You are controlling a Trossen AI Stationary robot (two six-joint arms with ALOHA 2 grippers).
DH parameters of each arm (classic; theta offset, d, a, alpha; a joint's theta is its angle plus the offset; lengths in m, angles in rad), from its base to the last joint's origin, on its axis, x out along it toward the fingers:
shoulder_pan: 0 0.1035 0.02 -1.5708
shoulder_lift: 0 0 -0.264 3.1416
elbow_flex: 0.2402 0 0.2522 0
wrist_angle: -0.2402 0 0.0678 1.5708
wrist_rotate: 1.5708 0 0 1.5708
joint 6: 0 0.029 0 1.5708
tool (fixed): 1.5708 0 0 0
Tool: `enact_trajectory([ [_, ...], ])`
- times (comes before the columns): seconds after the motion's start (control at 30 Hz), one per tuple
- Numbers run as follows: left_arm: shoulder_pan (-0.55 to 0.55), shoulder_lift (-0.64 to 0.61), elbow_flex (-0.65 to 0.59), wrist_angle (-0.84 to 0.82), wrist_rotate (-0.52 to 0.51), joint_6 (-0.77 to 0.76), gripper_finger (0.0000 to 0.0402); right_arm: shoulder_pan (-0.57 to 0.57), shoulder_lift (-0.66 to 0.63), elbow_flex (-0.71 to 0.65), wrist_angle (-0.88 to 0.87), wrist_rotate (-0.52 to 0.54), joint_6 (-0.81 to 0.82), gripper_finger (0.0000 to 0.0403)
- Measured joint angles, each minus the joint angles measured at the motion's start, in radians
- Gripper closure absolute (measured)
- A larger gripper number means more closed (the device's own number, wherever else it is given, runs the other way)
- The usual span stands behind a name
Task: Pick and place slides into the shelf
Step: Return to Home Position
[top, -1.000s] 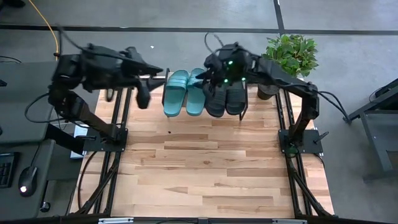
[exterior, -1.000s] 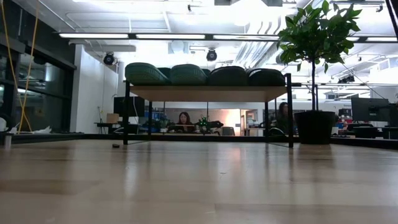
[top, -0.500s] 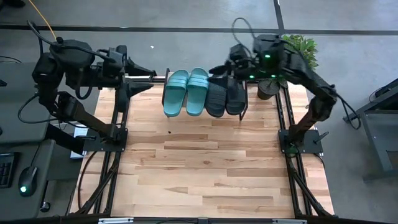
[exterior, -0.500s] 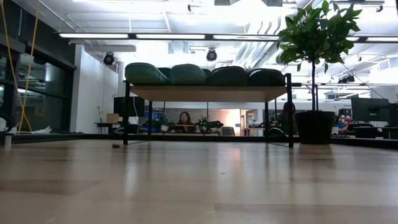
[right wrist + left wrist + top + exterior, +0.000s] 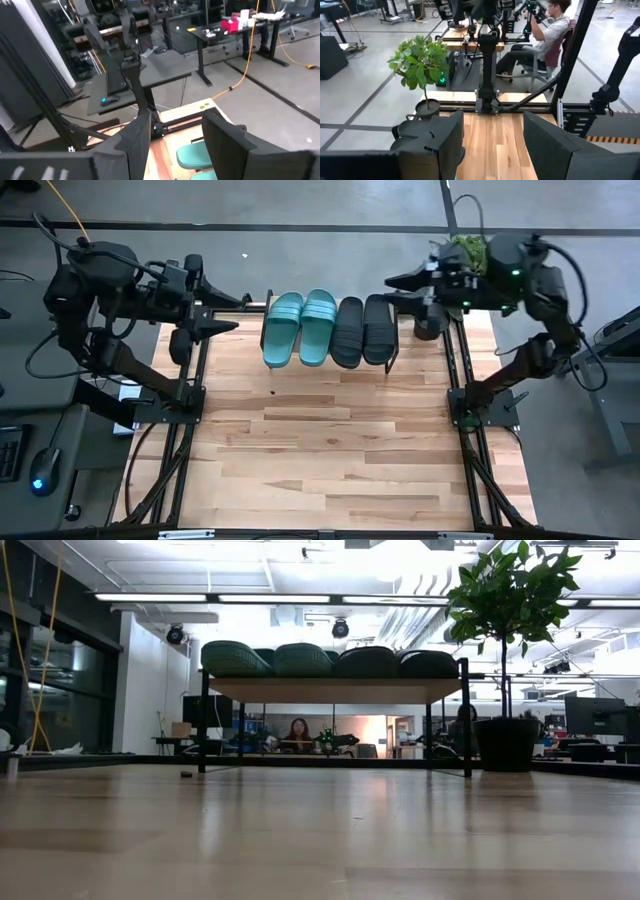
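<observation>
- 2 teal green slides point(image 5: 300, 327) and 2 matte black slides point(image 5: 363, 331) lie side by side on the shelf point(image 5: 330, 690), wide straps up and neighbours touching.
- The shelf stands at the far edge of the table point(image 5: 330, 450), near a potted plant point(image 5: 505, 600).
- The left gripper point(image 5: 232, 313) hangs beside the shelf's left end, fingers apart and empty.
- The right gripper point(image 5: 393, 290) hangs beside the right end, fingers apart and empty.
- Judgement: both stand clear because all 4 slides are placed.
</observation>
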Motion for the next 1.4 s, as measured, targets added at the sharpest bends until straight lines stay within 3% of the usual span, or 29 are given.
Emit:
enact_trajectory([
  [0.3,0.000,-0.100,-0.151,0.049,0.001,-0.009,0.0213,0.045,-0.058,-0.001,-0.015,0.021,0.000,0.0233],
  [0.47,0.000,-0.214,-0.367,0.218,0.002,-0.052,0.0213,0.059,-0.073,-0.002,-0.032,0.025,0.003,0.0233],
  [0.8,0.000,-0.464,-0.867,0.647,0.038,-0.130,0.0213,0.119,-0.121,-0.002,-0.103,0.139,0.031,0.0233],
  [1.07,0.000,-0.575,-1.017,0.775,0.030,-0.158,0.0213,0.193,-0.176,-0.015,-0.123,0.226,0.032,0.0233],
  [1.27,0.000,-0.615,-1.019,0.726,0.014,-0.148,0.0213,0.235,-0.325,-0.246,-0.075,0.337,0.073,0.0233],
  [1.4,0.000,-0.630,-1.019,0.698,-0.013,-0.150,0.0213,0.236,-0.470,-0.516,0.160,0.344,0.072,0.0233],
])
